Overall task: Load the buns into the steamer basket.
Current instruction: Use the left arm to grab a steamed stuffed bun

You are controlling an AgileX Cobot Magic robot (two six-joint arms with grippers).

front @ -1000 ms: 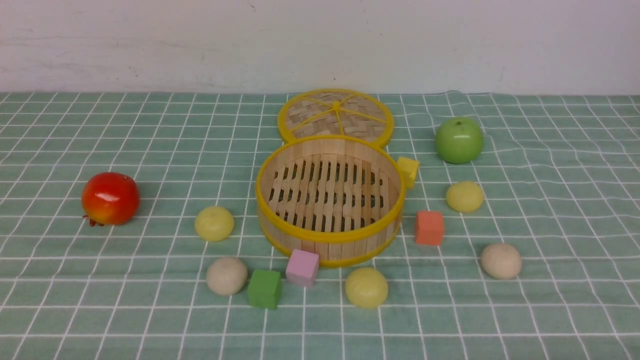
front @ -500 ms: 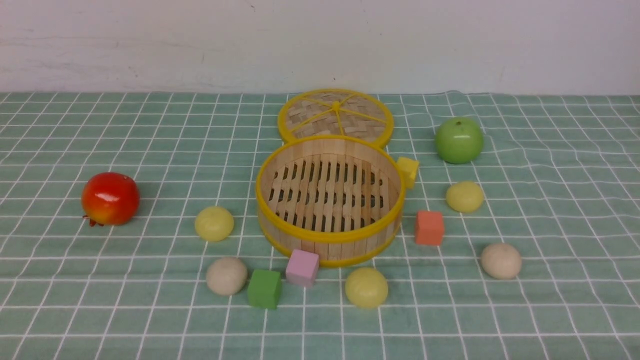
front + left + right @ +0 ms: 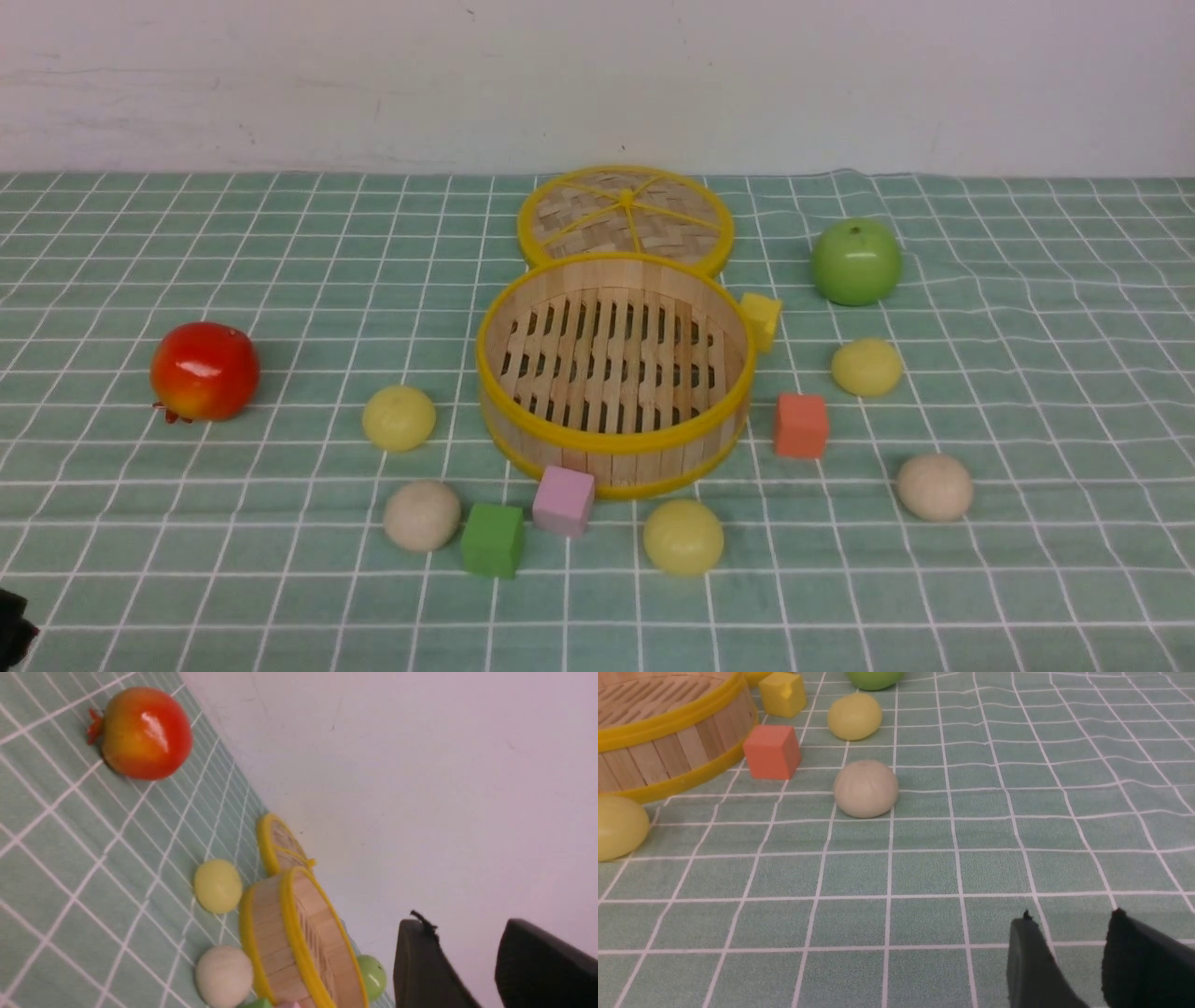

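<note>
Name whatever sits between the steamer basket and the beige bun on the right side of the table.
The orange cube sits between the steamer basket and that beige bun. The front view shows it most plainly.

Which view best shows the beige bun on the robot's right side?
The right wrist view: the beige bun is close, whole and unblocked, with faint ridges visible. The front view shows it whole but smaller, right of the orange cube. The left wrist view does not show it.
</note>
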